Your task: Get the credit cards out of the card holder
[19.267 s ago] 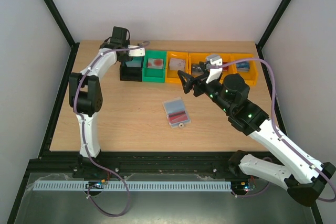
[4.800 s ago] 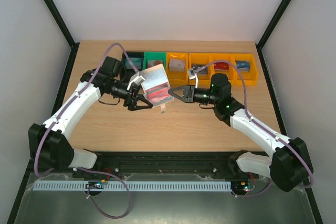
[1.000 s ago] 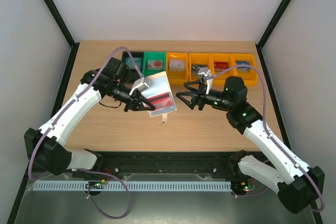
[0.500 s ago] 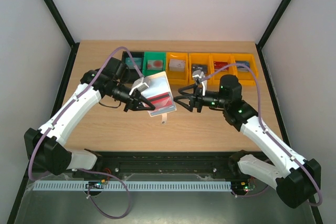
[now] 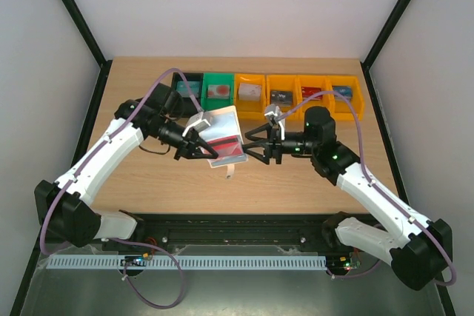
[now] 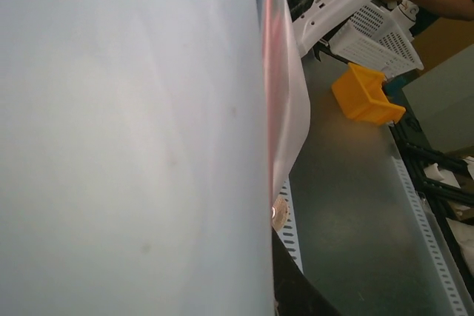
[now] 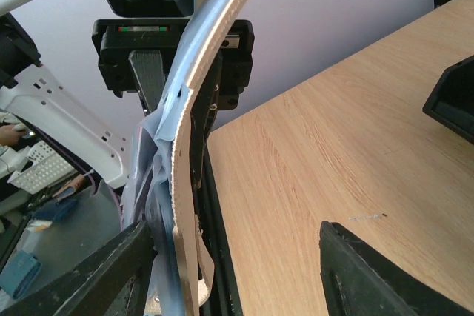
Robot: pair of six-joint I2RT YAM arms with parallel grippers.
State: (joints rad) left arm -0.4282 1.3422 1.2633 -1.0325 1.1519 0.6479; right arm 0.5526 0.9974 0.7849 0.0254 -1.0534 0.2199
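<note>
Clamping holder (image 5: 221, 129) mid-air over table (image 5: 296, 183) with left gripper (image 5: 201, 145). Straddling its right edge with right gripper (image 5: 250, 146), jaws apart. Judging holder light, floppy; red card (image 5: 231, 149) thin, stiff, slick: worth pinching card's outer edge squarely.

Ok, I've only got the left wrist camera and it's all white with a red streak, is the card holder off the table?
Observer: Yes, the top view shows the left gripper holding the card holder open, lifted above the table.
Operator: And the other arm?
Observer: The right gripper is at the holder's right edge, jaws open with that edge between them, not closed.
Operator: What's the red?
Observer: A red card inside the holder's see-through sleeve, on the half nearer the arm bases.
</note>
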